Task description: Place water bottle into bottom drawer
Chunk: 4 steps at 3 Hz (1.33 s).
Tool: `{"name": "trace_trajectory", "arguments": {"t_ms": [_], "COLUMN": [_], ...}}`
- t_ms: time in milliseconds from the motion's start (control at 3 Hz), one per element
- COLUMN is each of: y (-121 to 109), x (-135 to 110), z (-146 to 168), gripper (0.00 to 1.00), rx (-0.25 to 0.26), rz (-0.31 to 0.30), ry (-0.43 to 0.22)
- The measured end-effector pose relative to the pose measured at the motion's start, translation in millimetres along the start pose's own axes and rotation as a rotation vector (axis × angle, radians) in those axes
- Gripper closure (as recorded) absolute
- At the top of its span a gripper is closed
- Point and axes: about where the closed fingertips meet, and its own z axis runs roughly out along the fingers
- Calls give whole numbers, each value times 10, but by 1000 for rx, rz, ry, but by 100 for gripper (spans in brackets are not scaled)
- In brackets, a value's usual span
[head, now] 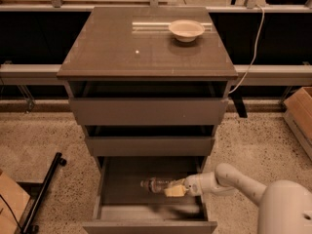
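The water bottle (157, 185) is clear and crinkled and lies on its side, cap to the left, low inside the open bottom drawer (122, 189). My gripper (174, 189) reaches in from the right over the drawer's right wall and is shut on the bottle's base end. Its cream fingertips (171, 191) sit against the bottle. The white arm (234, 182) runs off to the lower right. I cannot tell whether the bottle touches the drawer floor.
A cream-white bowl (186, 30) stands on the cabinet top (122, 52). The two upper drawers (148, 112) are slightly pulled out. A cardboard box (300, 113) is at right, a black bar (44, 189) on the floor at left, a cable (251, 48) hangs at right.
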Motion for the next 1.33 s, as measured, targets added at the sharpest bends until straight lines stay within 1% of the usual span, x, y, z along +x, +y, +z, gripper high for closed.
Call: {"name": "trace_trajectory", "arguments": {"t_ms": [333,667,1000,1333], "y": [-184,-332,-407,-399], "x": [176,401,552,596], "z": [401,830,1186,1322], "gripper": [100,81,50,27], "rx": [-49,-111,-152,-162], "rz": [33,98,146,158], "ry": [-1,31,71,97]}}
